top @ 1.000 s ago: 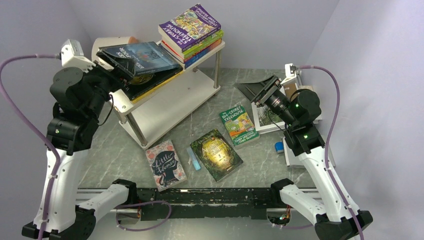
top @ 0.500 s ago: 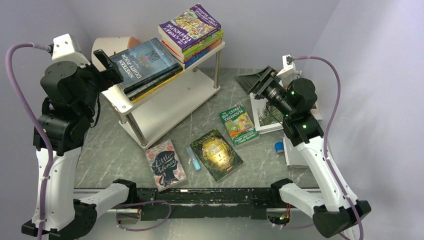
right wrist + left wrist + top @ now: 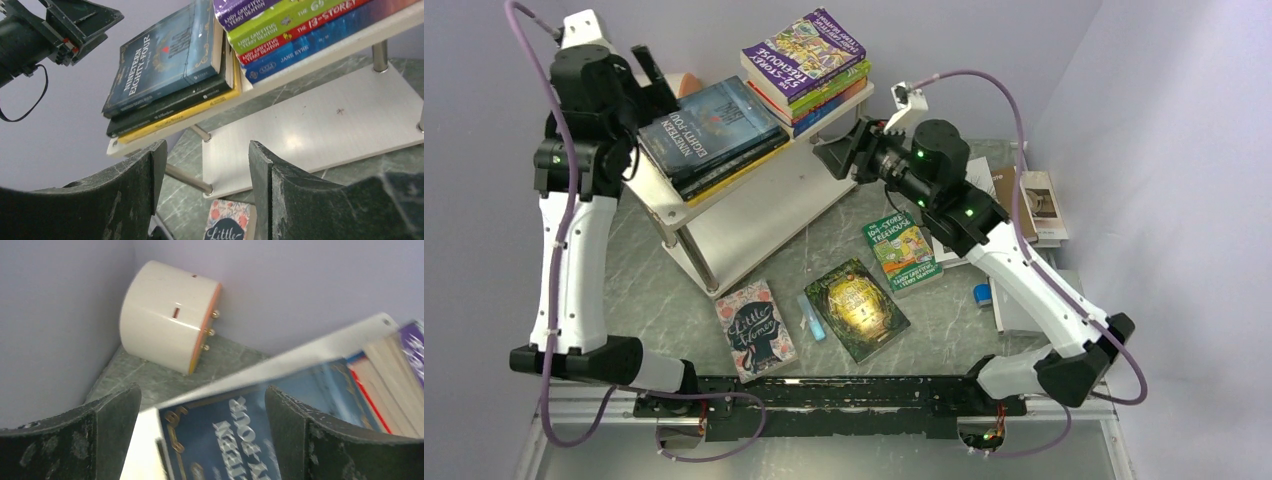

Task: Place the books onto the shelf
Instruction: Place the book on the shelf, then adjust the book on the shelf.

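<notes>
Left arm stands tall, left tool (image 3: 652, 82) wide open and empty over the blue book (image 3: 709, 120) atop the shelf (image 3: 754, 215). Right arm stretched toward it, right tool (image 3: 839, 155) half-open, empty.

Lower board of the shelf (image 3: 764, 215) lay bare, wide open from the front. Book stacks (image 3: 709, 140) crowded the top board; the white cylinder (image 3: 167, 337) blocked the corner behind.

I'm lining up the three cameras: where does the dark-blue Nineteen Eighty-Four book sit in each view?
Top external: Nineteen Eighty-Four book upper left, topping the left stack.
Left wrist: the book at bottom centre.
Right wrist: the book upper left, topping that stack.
Shared landmark: the shelf, its top board beneath the book.
</notes>
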`<action>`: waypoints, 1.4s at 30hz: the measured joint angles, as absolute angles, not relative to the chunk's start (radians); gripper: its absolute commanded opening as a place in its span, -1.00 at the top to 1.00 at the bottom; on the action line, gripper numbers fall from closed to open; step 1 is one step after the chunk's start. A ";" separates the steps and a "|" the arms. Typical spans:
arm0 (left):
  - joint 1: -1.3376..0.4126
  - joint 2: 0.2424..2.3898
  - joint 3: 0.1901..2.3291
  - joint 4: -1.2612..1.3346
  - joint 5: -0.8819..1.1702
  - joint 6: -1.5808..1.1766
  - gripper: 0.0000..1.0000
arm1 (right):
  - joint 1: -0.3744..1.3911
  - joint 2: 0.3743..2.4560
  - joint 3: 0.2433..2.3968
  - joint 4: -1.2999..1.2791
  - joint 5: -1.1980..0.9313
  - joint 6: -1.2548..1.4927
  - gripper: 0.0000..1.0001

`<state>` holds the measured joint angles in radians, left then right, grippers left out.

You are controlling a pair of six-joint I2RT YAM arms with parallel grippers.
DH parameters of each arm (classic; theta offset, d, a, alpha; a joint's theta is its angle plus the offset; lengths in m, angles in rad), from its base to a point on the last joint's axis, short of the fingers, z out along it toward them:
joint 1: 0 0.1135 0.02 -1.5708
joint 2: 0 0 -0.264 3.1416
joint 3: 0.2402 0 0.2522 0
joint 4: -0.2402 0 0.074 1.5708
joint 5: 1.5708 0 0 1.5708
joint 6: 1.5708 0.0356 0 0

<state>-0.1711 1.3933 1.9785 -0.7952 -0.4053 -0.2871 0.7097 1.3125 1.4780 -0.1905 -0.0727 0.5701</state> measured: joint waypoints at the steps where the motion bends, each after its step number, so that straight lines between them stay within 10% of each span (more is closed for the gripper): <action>1: -0.127 1.410 1.988 -0.794 -0.371 -0.288 -0.92 | 0.723 1.329 1.497 -0.196 -0.052 0.560 -0.27; 20: 0.155 1.542 1.990 -0.670 0.433 -0.196 -0.61 | 0.890 1.522 1.658 -0.221 0.076 0.458 -0.11; 42: 0.156 1.620 1.968 -0.677 0.657 -0.136 -0.02 | 1.015 1.629 1.637 -0.162 0.055 0.436 0.29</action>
<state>0.1558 1.6196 1.9678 -0.6769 0.6575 -0.1364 1.0149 1.6291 1.6367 -0.1619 0.0551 0.4358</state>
